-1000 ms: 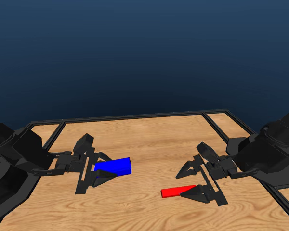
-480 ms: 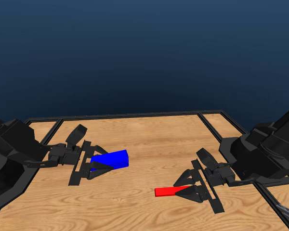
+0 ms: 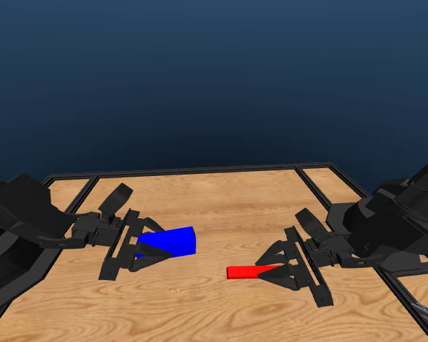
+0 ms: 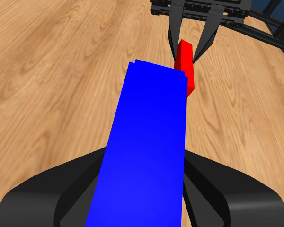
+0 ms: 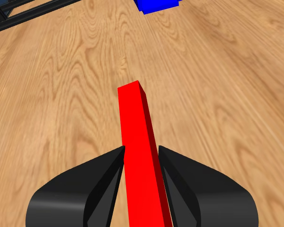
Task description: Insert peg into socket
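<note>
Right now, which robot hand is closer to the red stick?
The right hand: it is shut on the red stick and holds one end. The left hand is across the table, holding the blue block, apart from the stick.

A rendered simulation, not a real room: a wood-grain surface (image 3: pixel 221 313) edged by a black frame (image 3: pixel 200 171), with a flat, featureless dark-blue backdrop (image 3: pixel 214 71) on its far side.
</note>
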Controlling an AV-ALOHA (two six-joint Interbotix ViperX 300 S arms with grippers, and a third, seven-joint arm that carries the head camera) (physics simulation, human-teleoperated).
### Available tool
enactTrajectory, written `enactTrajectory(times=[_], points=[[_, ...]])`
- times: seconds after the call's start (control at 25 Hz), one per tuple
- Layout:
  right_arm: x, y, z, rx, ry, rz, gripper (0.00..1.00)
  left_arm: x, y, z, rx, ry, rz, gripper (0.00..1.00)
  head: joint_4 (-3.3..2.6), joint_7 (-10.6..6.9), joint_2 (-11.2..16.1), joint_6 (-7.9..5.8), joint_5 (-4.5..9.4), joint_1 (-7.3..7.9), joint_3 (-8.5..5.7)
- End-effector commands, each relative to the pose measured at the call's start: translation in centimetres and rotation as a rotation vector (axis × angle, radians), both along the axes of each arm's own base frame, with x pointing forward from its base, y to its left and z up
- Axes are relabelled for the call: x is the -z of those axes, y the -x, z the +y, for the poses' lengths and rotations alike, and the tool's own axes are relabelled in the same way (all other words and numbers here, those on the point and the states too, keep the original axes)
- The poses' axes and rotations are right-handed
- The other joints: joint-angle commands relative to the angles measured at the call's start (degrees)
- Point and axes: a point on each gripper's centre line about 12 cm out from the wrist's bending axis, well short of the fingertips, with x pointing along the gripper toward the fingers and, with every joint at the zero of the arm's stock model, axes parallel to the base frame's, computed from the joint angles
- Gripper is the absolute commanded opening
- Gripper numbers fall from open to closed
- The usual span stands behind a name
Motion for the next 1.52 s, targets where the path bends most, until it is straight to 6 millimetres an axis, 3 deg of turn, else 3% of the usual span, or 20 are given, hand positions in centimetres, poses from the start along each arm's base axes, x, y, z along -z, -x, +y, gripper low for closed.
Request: enactTrajectory(times=[0.04,0.16,0.2,0.32,0.64,0.68,0.72,1.0,1.52], points=[[-1.8,-1.1,-1.7,0.009,0.035,0.0,0.0,-2.1,-0.8,-2.0,0.057,-0.002,-0.006,0.0,0.22,0.03,-0.58,0.45,-1.01,0.41,-0.29],[-3.1,-2.0,-2.7,-0.002,0.063,-0.002,0.0,-3.3,-0.9,-3.2,0.087,-0.003,0.009,0.0,0.47,-0.36,-0.27,0.75,-1.16,1.23,-0.24],[-4.4,-2.8,-2.8,-0.002,0.055,-0.041,0.0,-3.3,-0.9,-3.3,0.089,0.0,0.022,0.0,0.51,-0.59,-0.19,0.81,-1.18,1.38,-0.25],[-5.9,-4.0,-3.1,-0.023,0.071,-0.054,0.0,-3.0,-0.8,-3.9,0.109,-0.002,0.088,0.0,0.36,-2.3,0.44,0.09,-1.06,1.69,-0.43],[-7.7,-5.2,-2.7,-0.085,0.098,-0.045,0.0,-3.9,-1.2,-4.0,0.12,-0.011,0.095,0.0,0.63,-2.06,2.17,-0.23,-0.66,3.09,-1.15],[-6.9,-4.9,-2.8,-0.091,0.103,-0.013,0.0,-3.9,-1.2,-3.9,0.121,-0.015,0.097,0.0,0.67,-1.95,2.39,-0.2,-0.6,3.19,-1.26],[-7.8,-5.5,-2.7,-0.088,0.099,-0.046,0.0,-4.0,-1.3,-3.8,0.118,-0.016,0.095,0.0,0.7,-1.93,2.6,-0.15,-0.52,3.29,-1.37],[-7.6,-6.3,-2.3,-0.111,0.095,-0.022,0.0,-3.9,-1.2,-3.3,0.114,-0.027,0.103,0.0,0.8,-2.09,3.73,-0.18,-0.52,3.78,-2.06],[-8.2,-12.5,-2.7,-0.105,0.089,-0.098,0.0,-3.8,-0.9,-2.8,0.095,-0.023,0.067,0.0,1.19,-3.74,4.83,0.22,-0.92,5.48,-2.92]])
